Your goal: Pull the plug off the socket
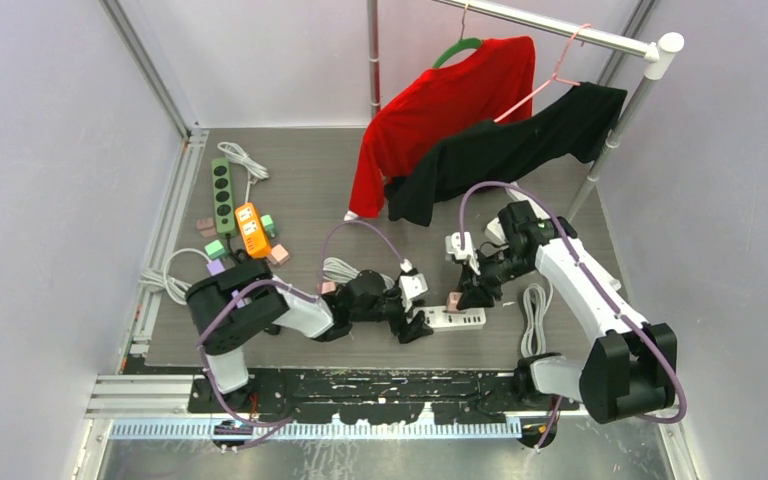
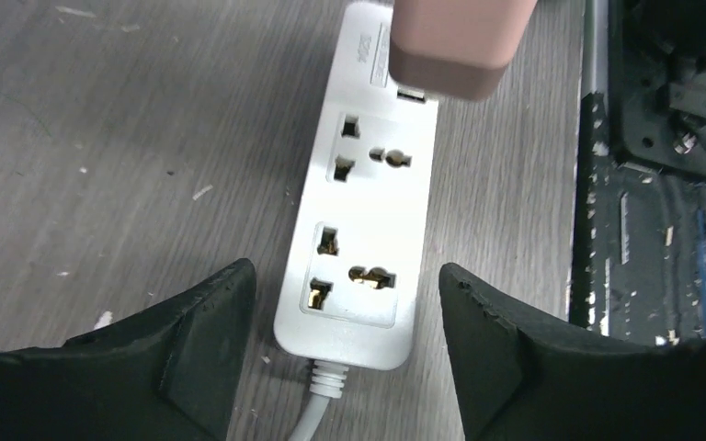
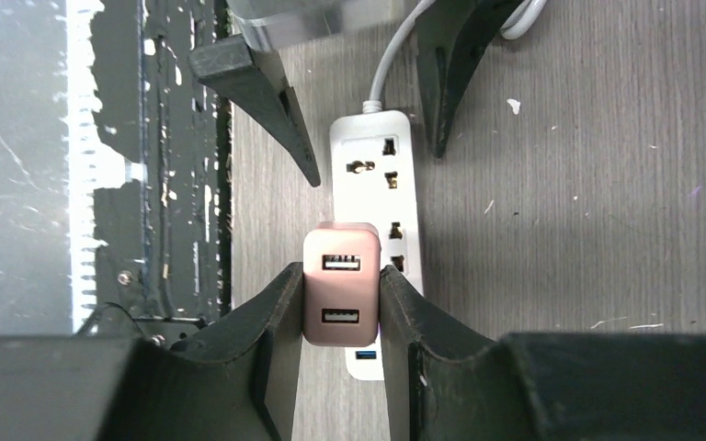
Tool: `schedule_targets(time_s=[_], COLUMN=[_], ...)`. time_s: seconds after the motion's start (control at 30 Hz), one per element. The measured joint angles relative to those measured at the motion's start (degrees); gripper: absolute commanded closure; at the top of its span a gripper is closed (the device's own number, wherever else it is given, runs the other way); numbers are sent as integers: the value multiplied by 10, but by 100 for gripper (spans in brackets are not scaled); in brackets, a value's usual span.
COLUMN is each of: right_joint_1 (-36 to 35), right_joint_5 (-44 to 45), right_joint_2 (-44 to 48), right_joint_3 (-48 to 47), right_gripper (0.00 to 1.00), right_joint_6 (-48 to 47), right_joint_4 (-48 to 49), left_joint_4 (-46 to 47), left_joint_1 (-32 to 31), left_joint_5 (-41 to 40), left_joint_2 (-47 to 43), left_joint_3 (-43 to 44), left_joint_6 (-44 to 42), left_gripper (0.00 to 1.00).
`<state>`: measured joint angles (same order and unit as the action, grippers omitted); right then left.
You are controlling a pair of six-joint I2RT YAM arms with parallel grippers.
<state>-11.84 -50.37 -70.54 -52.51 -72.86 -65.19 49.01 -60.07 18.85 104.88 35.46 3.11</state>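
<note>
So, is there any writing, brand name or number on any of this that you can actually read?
Nothing here can be read clearly.
White strip: a short line of grey print beside the plug, too blurred to read.
Orange strip: pale patches on top, too small to tell whether they are text.
Plug: no marking visible.

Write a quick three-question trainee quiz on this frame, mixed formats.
1. True or false: the right gripper is shut on the pink plug.
2. The left gripper is: A) shut, empty; B) open, straddling the white power strip; C) holding the plug.
3. How many USB ports show on the plug's face?
Key: 1 true; 2 B; 3 two.
</note>
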Motion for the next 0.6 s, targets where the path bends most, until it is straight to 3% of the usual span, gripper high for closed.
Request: schedule_targets(time_s=[0.33,0.5,0.6], right_joint_1=[2,2,2], right_joint_5=[-20,-23,-23], right_joint_2=[-50,-57,-60], right_joint_3=[-43,-44,-44], right_gripper=[99,99,98], right_joint_6=[175,290,345], right_joint_4=[14,59,84], left_joint_4=[-119,-162,-194], left_joint_1=[2,2,3], left_joint_5=[-10,-33,-55], left_joint_2=[-169,-277,-332], left_joint_3=[-18,-62,-63], left_joint_6=[30,65,103], left_gripper=[21,3,2])
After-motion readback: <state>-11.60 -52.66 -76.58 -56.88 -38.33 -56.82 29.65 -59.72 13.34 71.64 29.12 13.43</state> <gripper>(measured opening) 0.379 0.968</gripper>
